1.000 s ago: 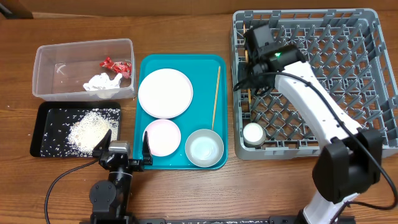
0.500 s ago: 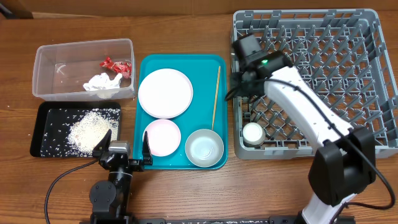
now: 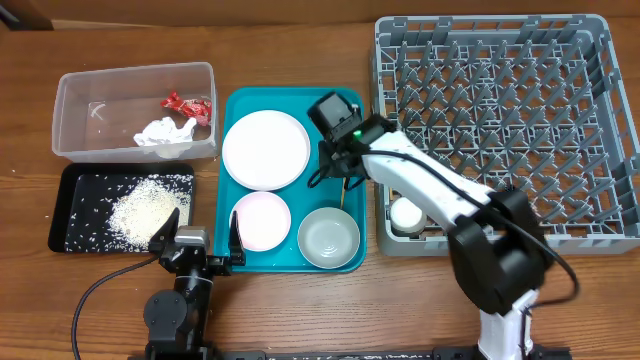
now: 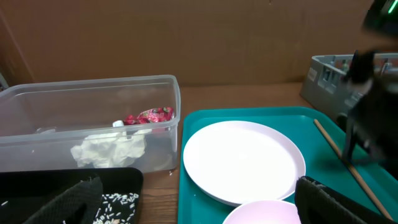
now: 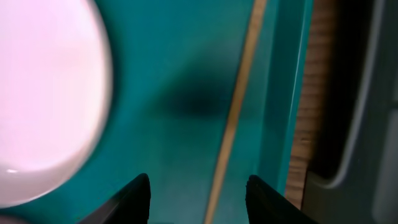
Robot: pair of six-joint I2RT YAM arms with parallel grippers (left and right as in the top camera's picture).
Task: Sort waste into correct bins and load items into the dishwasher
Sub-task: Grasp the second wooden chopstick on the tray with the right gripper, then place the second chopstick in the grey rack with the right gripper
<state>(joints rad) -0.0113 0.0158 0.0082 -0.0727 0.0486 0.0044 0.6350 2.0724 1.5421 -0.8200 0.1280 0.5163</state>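
Right hand [image 5: 198, 186]: fingers apart, clamped on nothing, hovering over the chopstick [image 5: 233, 124] at the right side of the teal tray [image 3: 240, 100].
Left hand [image 3: 200, 235]: spread wide and empty, raised at the table's near edge, between black tray [image 3: 62, 215] and teal tray.
Waste: wrapper [image 3: 188, 104] and tissue [image 3: 163, 132] lie in the tub [image 3: 75, 100]; rice [image 3: 140, 208] lies in the black tray. Sorting looks done to me.
Loaded: cup [image 3: 407, 214] sits in the rack [image 3: 600, 120], near-left corner.
Left on the teal tray: big plate [image 3: 265, 149], small plate [image 3: 260, 220], bowl [image 3: 328, 238], chopstick.
Second chopstick: I cannot make it out.
Progress: waste finished, loading barely begun, I judge.
Next: drop lower, close on the chopstick, and carry it to the rack.
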